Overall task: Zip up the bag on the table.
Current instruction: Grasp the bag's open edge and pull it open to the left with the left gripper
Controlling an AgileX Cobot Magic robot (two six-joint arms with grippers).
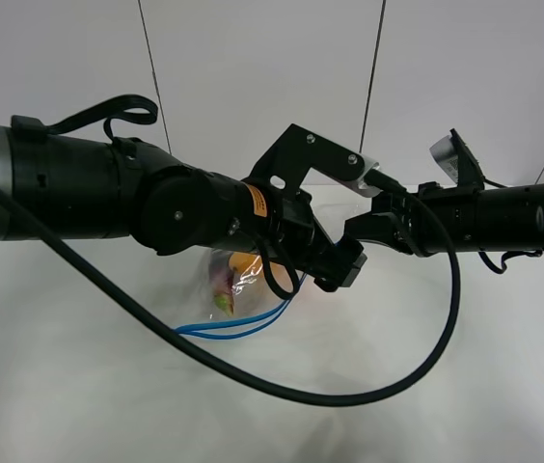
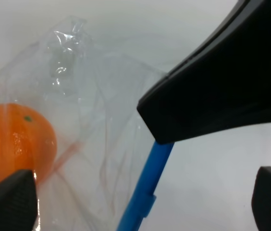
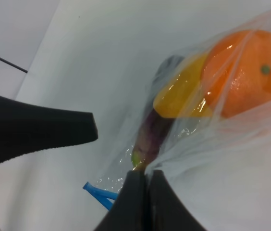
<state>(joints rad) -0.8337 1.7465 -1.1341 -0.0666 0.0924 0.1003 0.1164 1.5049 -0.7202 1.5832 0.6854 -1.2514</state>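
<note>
Clear, crinkly plastic zip bag point(image 1: 248, 289): lies on the plain white flat tabletop point(image 1: 79, 386), about mid-table, just left of centre, partly under your left arm's wrist. Its blue zipper strip point(image 1: 216, 329) runs along the near edge. From above the strip shows as two lines apart, so judge the mouth not yet shut.

Right gripper point(image 3: 143, 175): fingers pressed together, pinching the bag's film right beside one end of the blue strip. Likely reason: it anchors that end so the bag can't slide or bunch while the strip is worked.

Left gripper point(image 2: 143, 179): jaws spread wide, one finger on each side of the strip, holding nothing. It reads as lined up to close on the strip next to your right pinch and run away from it. Whether its fingers touch the film, cannot tell.

Count:
- bag: one
- zipper strip: one
- fruit inside: three. One round orange point(image 3: 251, 82), one yellow pear point(image 3: 178, 94) and one purple eggplant point(image 3: 150, 137), bunched on the far side away from the strip, which leaves the zip edge free.
- grippers: two, tips close together over the bag
- black cable point(image 1: 330, 397): one loop hanging over the near table
</note>
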